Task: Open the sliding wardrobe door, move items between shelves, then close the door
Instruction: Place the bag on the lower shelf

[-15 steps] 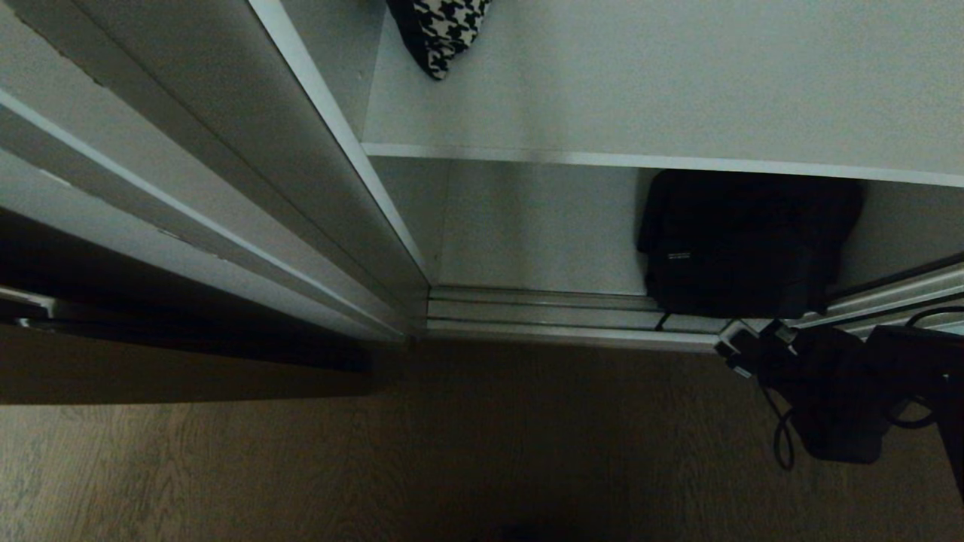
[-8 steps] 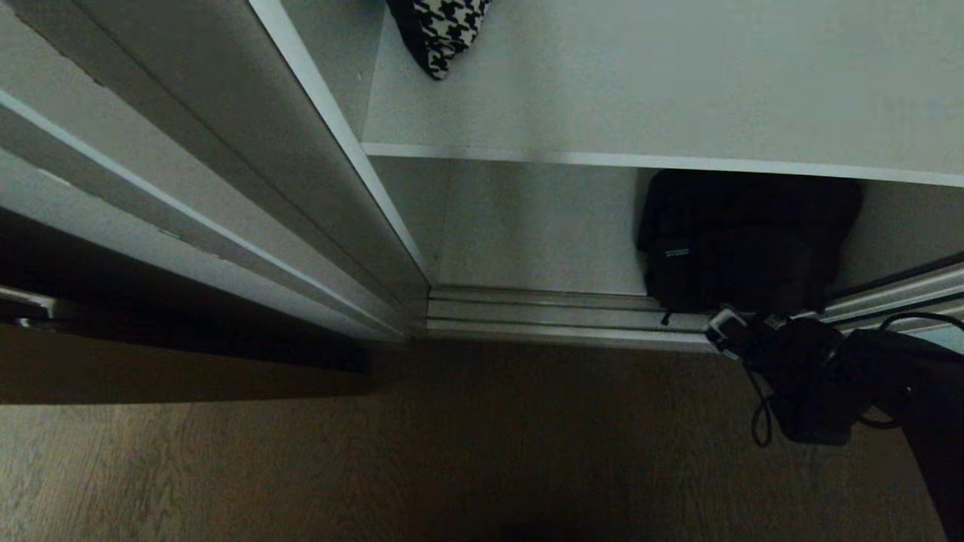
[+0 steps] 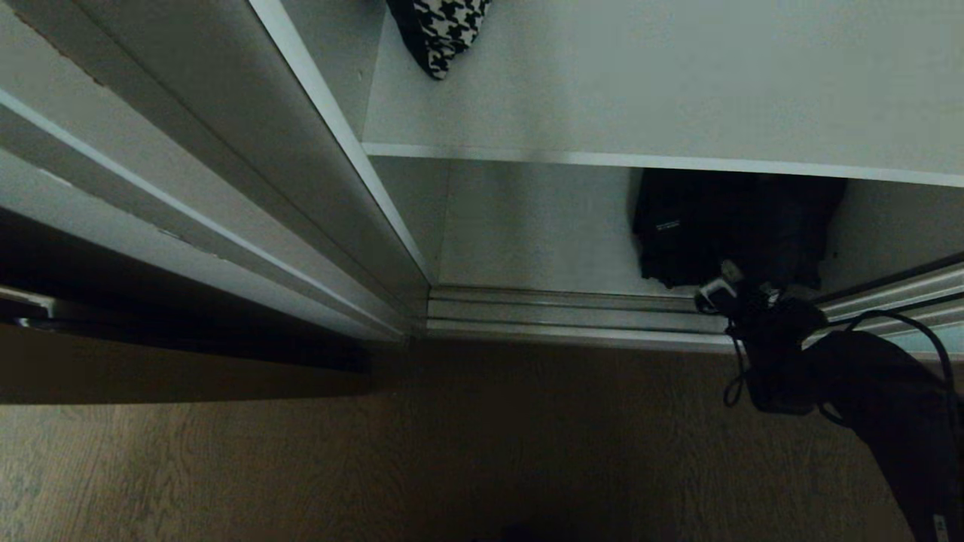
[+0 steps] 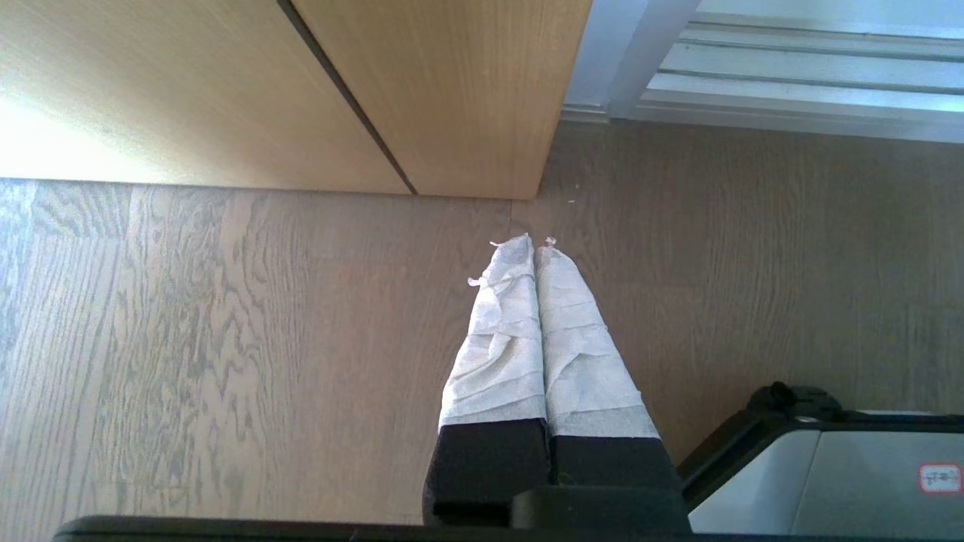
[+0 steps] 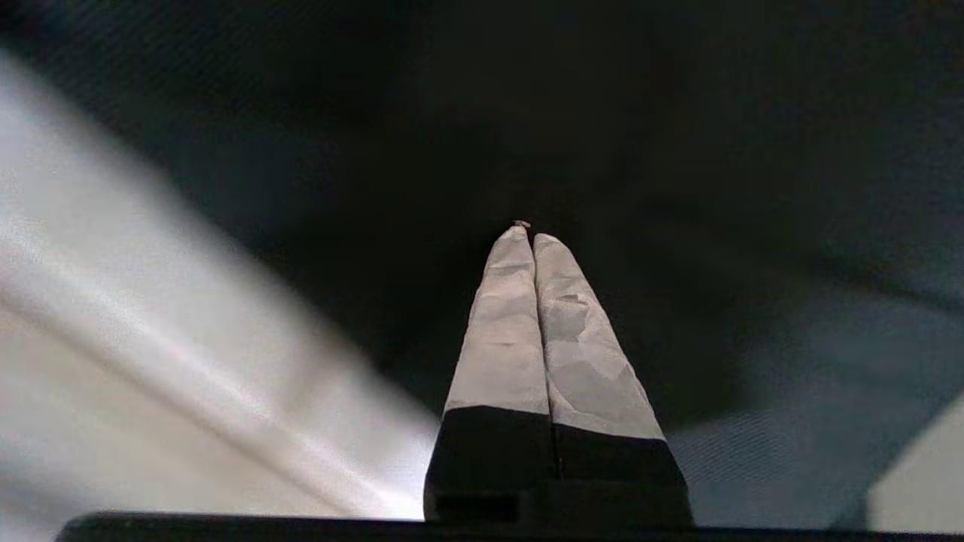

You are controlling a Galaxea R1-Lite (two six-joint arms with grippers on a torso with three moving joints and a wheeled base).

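here the wardrobe stands open: the sliding wardrobe door point(image 3: 188, 173) is pushed off to the left, its silver frame slanting across the left of the head view, so the opening step looks done. two shelves show inside. the upper shelf point(image 3: 678, 90) is a broad white board, far and high in the view, and the lower shelf point(image 3: 542, 233) lies beneath it just behind the floor track point(image 3: 572, 316). the wood floor point(image 3: 376, 467) fills the near part of the scene.

two items can be counted. one black bag point(image 3: 723, 226) sits on the lower shelf at the right, tucked under the upper board's front edge. one houndstooth cloth point(image 3: 444, 30) lies on the upper shelf at the far left, partly cut off by the edge of the view.

the moving step seems nearly done, since the right gripper has pushed the bag deeper onto the lower shelf. closing the door is left as well. the right gripper point(image 5: 531, 237) reaches in from the near right over the track, its taped fingers pressed together and pinching nothing, tips right up against the dark fabric of the bag; whether they touch it i cannot tell. the left gripper point(image 4: 531, 245) hangs parked over the floor beside a light wood door point(image 4: 376, 90), fingers likewise pressed together and empty.
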